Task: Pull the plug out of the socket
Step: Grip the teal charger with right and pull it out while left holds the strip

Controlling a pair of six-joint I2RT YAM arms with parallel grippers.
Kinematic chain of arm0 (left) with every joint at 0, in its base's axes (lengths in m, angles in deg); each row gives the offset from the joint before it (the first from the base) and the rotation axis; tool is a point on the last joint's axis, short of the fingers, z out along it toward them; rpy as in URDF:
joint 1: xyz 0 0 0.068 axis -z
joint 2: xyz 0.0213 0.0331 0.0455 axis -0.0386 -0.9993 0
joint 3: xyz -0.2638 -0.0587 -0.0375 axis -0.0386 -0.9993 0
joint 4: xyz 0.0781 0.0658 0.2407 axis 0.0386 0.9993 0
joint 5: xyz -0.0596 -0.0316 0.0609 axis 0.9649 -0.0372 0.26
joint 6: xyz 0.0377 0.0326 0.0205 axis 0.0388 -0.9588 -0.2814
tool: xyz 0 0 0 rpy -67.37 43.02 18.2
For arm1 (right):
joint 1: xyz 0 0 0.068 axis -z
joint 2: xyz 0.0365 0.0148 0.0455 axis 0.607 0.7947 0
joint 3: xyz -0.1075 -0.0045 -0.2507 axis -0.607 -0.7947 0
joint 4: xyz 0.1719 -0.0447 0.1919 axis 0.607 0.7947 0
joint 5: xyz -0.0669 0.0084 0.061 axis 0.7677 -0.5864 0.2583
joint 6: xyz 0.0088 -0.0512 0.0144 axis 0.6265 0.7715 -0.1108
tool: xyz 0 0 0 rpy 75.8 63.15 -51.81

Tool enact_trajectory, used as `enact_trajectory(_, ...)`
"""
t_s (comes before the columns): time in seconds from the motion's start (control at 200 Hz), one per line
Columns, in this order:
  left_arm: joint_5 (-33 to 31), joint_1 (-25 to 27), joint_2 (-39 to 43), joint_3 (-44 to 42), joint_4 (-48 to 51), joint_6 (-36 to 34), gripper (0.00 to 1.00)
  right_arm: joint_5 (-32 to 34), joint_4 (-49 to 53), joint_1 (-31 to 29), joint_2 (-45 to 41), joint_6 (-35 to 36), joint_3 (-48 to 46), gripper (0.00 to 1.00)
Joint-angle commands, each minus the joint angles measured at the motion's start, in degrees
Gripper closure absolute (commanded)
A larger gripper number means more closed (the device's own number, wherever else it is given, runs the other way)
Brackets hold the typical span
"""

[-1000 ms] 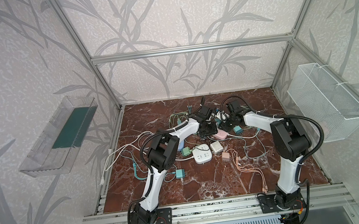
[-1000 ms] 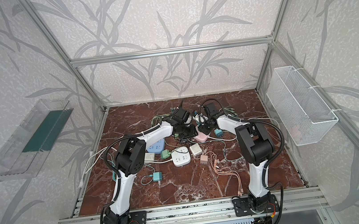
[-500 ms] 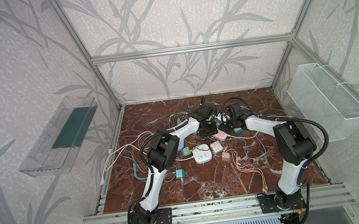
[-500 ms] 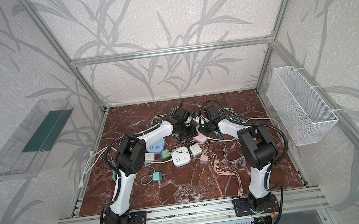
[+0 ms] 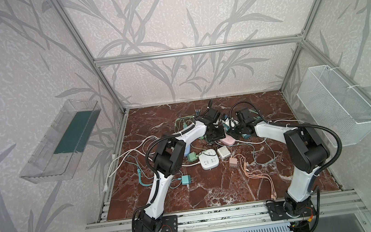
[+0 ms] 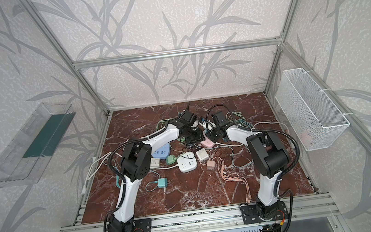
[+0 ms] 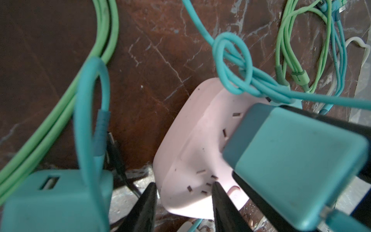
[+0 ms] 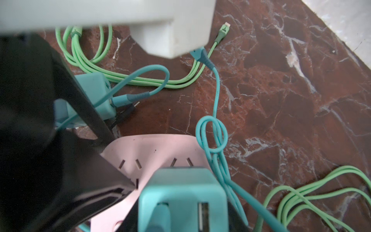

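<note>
Teal plug is apparently still sitting in the pink socket: we are clamping it in the right gripper, pinching the socket's end in the left gripper, and awaiting the pull.

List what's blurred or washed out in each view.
Right wrist view: white arm link heavily blurred, teal plug soft, marble floor sharp. Left wrist view: loose teal charger soft, pink socket partly washed out. Both top views: sharp, evenly lit.

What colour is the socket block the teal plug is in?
Pink. The socket block holding the plug shows best in the left wrist view.
</note>
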Motion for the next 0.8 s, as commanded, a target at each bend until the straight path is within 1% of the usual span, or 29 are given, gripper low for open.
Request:
enact_trajectory(0.0, -4.7, -0.1, -4.4, 0.1, 5.2, -0.4, 0.55, -4.3, -3.5, -1.5, -3.7, -1.5, 0.2, 0.84)
enact_trajectory(0.17, -6.4, -0.1, -4.5, 0.5, 6.1, -0.7, 0.55, -5.0, -3.4, -1.4, -3.5, -1.6, 0.8, 0.84)
enact_trajectory(0.615, -7.0, 0.1, -6.3, 2.2, 7.8, -0.2, 0.56, -5.8, -3.8, -1.5, -4.1, -2.1, 0.3, 0.84)
enact_trajectory(0.69, -7.0, 0.1, -6.6, 2.3, 7.9, -0.1, 0.56, -5.4, -5.4, -0.9, -4.9, -4.8, -0.3, 0.84)
enact_trajectory(0.755, -7.2, 0.1, -6.7, 2.3, 8.2, -0.2, 0.56, -9.0, -6.9, 0.8, -5.2, -8.4, -0.5, 0.84)
enact_trajectory(0.795, -7.2, 0.1, -6.6, 2.2, 8.1, -0.1, 0.56, -9.8, -5.8, 1.2, -4.9, -8.7, 0.2, 0.84)
